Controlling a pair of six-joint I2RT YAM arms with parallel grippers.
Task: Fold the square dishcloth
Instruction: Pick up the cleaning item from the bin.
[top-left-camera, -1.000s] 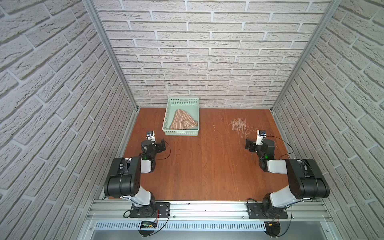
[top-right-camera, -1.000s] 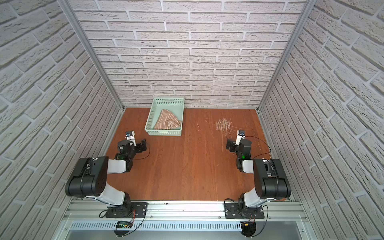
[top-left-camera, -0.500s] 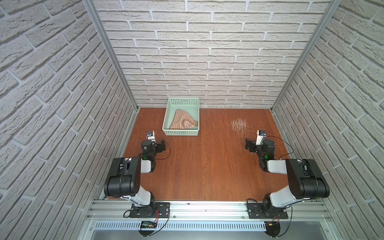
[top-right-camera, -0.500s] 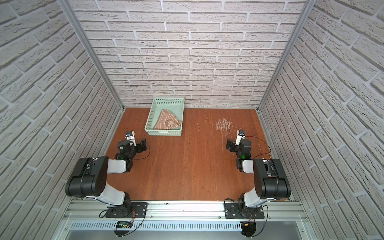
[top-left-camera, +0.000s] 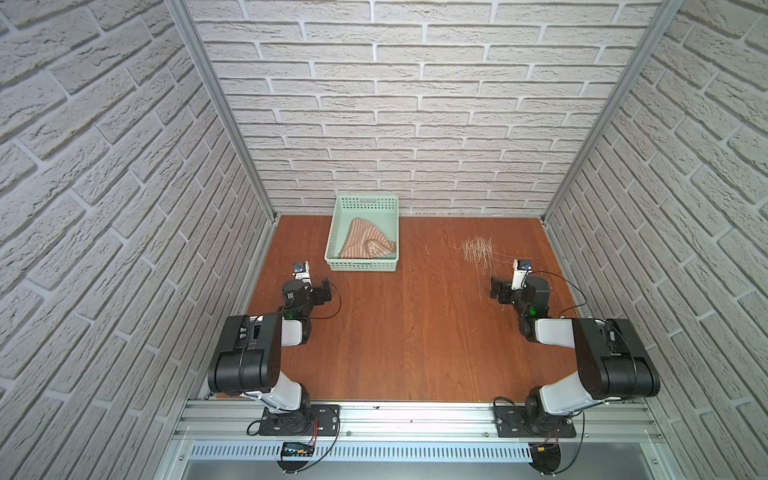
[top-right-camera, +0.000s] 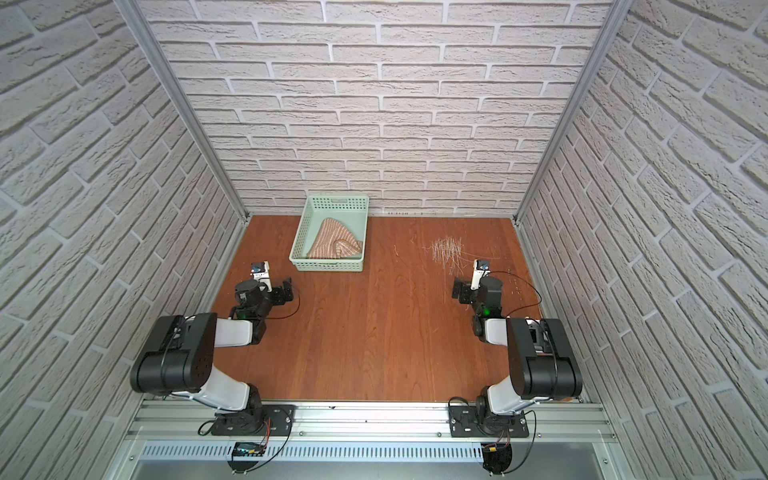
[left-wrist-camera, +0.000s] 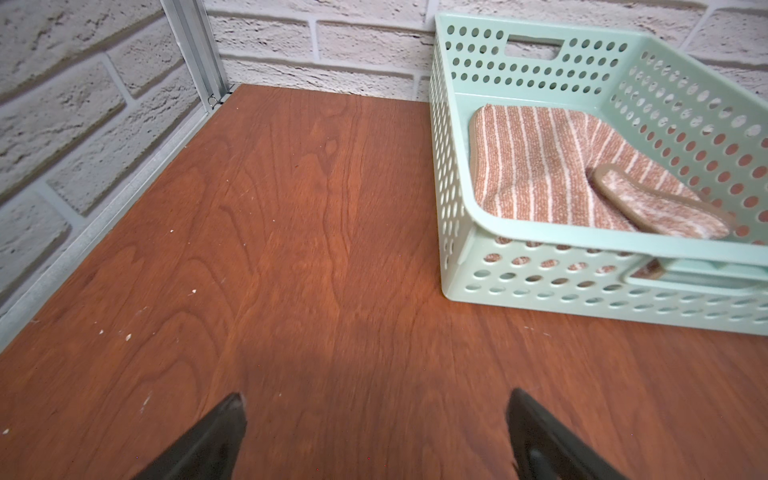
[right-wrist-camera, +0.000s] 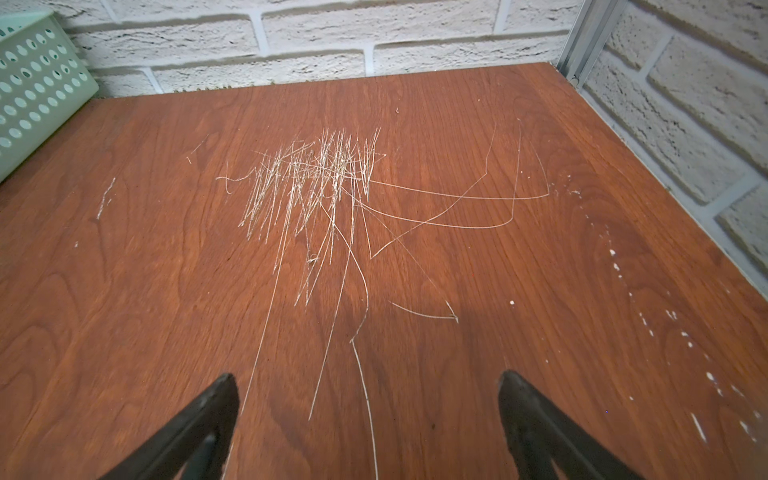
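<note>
The square dishcloth (top-left-camera: 366, 245) lies crumpled inside the mint-green basket (top-left-camera: 360, 266) at the far side of the wooden table (top-left-camera: 415, 332), left of centre and close to the back brick wall (top-left-camera: 407, 104). It is bunched toward the near-right part of the basket, unfolded, one corner flopped over itself. The left wrist view shows the tan cloth (left-wrist-camera: 552, 170) with its cream stripes and darker edge, sitting below the basket rim (left-wrist-camera: 540, 232). The left gripper (top-left-camera: 325, 291) sits low over the table on the left, near the basket's near-left corner but apart from it. Its jaws are spread wide and hold nothing, with bare wood between the fingertips (left-wrist-camera: 232, 411). The right gripper (top-left-camera: 498, 289) sits low on the right side, well apart from the basket, jaws also spread wide and empty (right-wrist-camera: 366, 378). A patch of pale scratches (right-wrist-camera: 316, 187) marks the wood just beyond it, toward the far wall. Both arms are folded back toward the near rail (top-left-camera: 415, 419). Neither gripper touches the cloth or the basket. Both top views show the same layout, cloth in basket (top-right-camera: 334, 243).
</note>
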